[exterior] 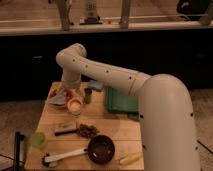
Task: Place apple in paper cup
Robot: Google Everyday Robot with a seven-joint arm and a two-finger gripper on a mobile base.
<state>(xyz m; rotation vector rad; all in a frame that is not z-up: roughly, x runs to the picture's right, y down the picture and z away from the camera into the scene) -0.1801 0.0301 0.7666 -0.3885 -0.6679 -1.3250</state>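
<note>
The paper cup (75, 108) is small and white and stands at the back left of the wooden table (117, 131). A roundish yellow-orange shape, the apple (75, 103), shows at the cup's mouth. My gripper (70, 93) hangs from the white arm right above and slightly behind the cup, close to the apple. I cannot tell whether it touches the apple.
A small dark grey metallic cup (88, 95) stands just right of the gripper, with a green tray (119, 100) beyond it. An orange and pale packet (56, 96) lies to the left. Nearer lie a light green cup (38, 139), a dark bowl (101, 148) and a long pale-yellow fruit (130, 158).
</note>
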